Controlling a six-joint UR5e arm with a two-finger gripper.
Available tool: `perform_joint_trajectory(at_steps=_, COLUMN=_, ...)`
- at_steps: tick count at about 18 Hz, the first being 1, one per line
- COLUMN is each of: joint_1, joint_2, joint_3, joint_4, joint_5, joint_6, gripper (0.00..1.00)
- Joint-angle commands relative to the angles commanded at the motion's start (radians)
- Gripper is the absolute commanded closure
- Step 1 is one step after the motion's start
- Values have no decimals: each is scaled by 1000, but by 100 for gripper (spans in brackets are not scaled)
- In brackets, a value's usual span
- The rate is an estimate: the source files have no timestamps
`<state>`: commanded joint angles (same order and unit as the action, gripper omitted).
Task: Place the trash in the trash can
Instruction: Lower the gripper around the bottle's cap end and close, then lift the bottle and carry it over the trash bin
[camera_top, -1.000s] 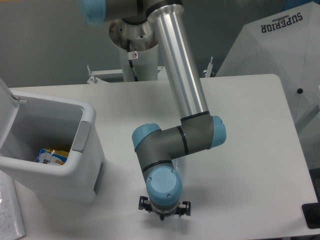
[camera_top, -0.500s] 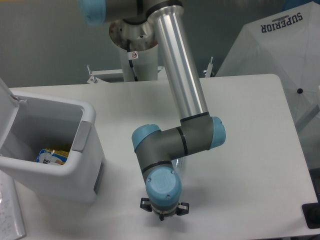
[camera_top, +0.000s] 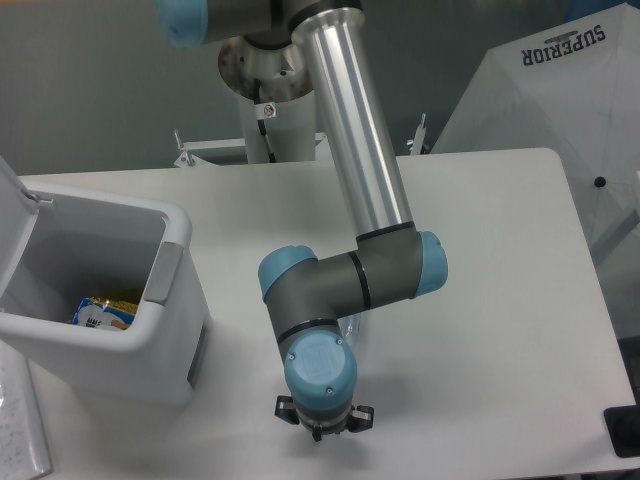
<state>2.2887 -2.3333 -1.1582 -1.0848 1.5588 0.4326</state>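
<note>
The trash can (camera_top: 185, 300) is a boxy white bin at the table's left, its lid (camera_top: 12, 215) hinged open; a yellow-and-blue packet (camera_top: 103, 312) lies inside. My gripper (camera_top: 318, 425) points straight down near the table's front edge, right of the can. The blue wrist cap (camera_top: 320, 375) hides almost all of it; only small black parts stick out, so its state does not show. Of the trash, just a thin clear plastic edge (camera_top: 351, 325) peeks out beneath the arm's lower link; the rest is hidden.
A white canopy (camera_top: 560, 90) printed SUPERIOR stands beyond the table's right back corner. A black object (camera_top: 625, 432) sits at the front right corner. Paper (camera_top: 18, 425) lies at the front left. The robot base (camera_top: 265, 75) rises at the back.
The wrist has barely moved. The black gripper parts showing under the cap span a narrower width than before.
</note>
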Motion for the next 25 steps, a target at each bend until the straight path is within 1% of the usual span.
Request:
perform_joint_trajectory(at_steps=2, joint_1=2, joint_2=22, joint_3=2, joint_4=45, joint_5=-58, joint_6=-2, gripper=98)
perform_joint_trajectory(at_steps=7, joint_1=18, joint_2=86, joint_3=3, joint_4=143, joint_5=-163, joint_6=2, gripper=98)
perform_joint_trajectory(at_steps=10, joint_1=37, joint_2=144, joint_3=12, joint_4=190, joint_5=-264, joint_6=6, gripper=98)
perform_joint_trajectory(at_steps=15, joint_1=90, joint_2=252, joint_3=20, joint_4=215, joint_5=-506, joint_6=40, gripper=98)
perform_joint_trajectory(at_steps=17, joint_1=104, joint_2=293, joint_3=34, joint_4=217, joint_5=-607, joint_6=32, gripper=98)
perform_joint_trajectory(at_steps=20, joint_1=129, joint_2=333, joint_3=37, joint_4=218, joint_5=-747, joint_6=40, gripper=98)
perform_joint_trajectory(at_steps=22, joint_1=144, joint_2=350, joint_3=44, joint_4=218, joint_5=-840, joint_6=40, gripper=98)
perform_joint_trajectory(at_steps=25, joint_1=144, joint_2=365, joint_3=63, joint_4=218, joint_5=-942, joint_6=38, gripper=98)
